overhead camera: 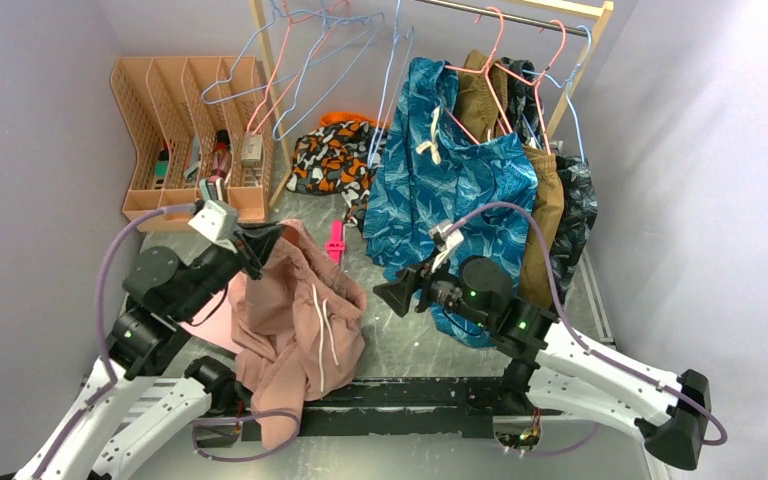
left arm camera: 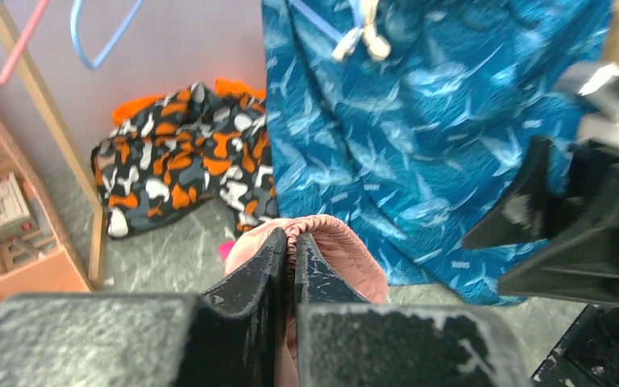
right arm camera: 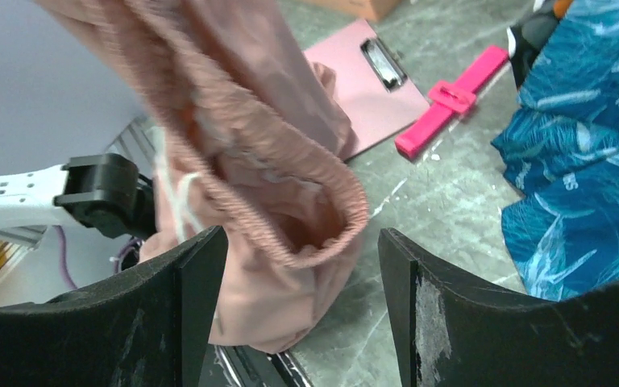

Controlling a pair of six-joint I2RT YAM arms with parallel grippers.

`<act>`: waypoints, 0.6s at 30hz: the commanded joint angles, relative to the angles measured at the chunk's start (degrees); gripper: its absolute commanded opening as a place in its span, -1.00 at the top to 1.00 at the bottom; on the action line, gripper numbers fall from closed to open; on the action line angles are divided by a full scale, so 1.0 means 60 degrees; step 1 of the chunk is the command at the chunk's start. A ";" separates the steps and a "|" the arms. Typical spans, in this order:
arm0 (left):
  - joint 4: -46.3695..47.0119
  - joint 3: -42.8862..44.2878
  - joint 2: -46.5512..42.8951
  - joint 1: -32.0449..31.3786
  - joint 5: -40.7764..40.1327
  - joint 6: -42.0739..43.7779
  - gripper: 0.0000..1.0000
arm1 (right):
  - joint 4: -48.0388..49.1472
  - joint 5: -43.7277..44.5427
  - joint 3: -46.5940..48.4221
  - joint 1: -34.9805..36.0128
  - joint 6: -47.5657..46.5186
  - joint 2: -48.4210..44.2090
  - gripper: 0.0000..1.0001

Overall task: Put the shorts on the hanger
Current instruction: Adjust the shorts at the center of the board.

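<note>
The dusty-pink shorts (overhead camera: 295, 320) hang in a bunch from my left gripper (overhead camera: 250, 245), which is shut on their gathered waistband (left arm camera: 322, 234). The white drawstring (overhead camera: 322, 320) dangles down the front. My right gripper (overhead camera: 395, 295) stands open just right of the shorts and points at them. In the right wrist view the open loop of waistband (right arm camera: 290, 201) lies between and ahead of the spread fingers (right arm camera: 197, 274), and I see no contact. Empty light-blue wire hangers (overhead camera: 250, 45) hang on the rail at the back left; I cannot tell which one is the hanger.
A blue patterned garment (overhead camera: 450, 190) hangs close behind the right gripper, with brown and dark clothes beside it. A camouflage garment (overhead camera: 335, 160) lies at the back. An orange file rack (overhead camera: 190, 130) stands back left. A pink clipboard (right arm camera: 371, 89) and a pink clip (right arm camera: 451, 97) lie on the table.
</note>
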 commanded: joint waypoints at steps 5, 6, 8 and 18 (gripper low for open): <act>0.0004 0.1418 -0.0608 -0.0008 0.2191 0.0366 0.86 | 0.0240 0.0983 0.0408 -0.0009 0.1073 0.0994 -0.46; -0.0102 0.1689 -0.0624 -0.0008 0.2475 0.0403 0.86 | 0.0337 0.0902 0.0411 -0.0004 0.1149 0.0970 -0.47; -0.0290 0.2157 -0.0633 -0.0008 0.2841 0.0486 0.86 | 0.0469 0.0634 0.0418 -0.0010 0.1374 0.0952 -0.48; -0.0471 0.2727 -0.0750 -0.0008 0.2927 0.0415 0.86 | 0.1035 -0.0952 0.0071 -0.0007 0.2476 0.1093 -0.49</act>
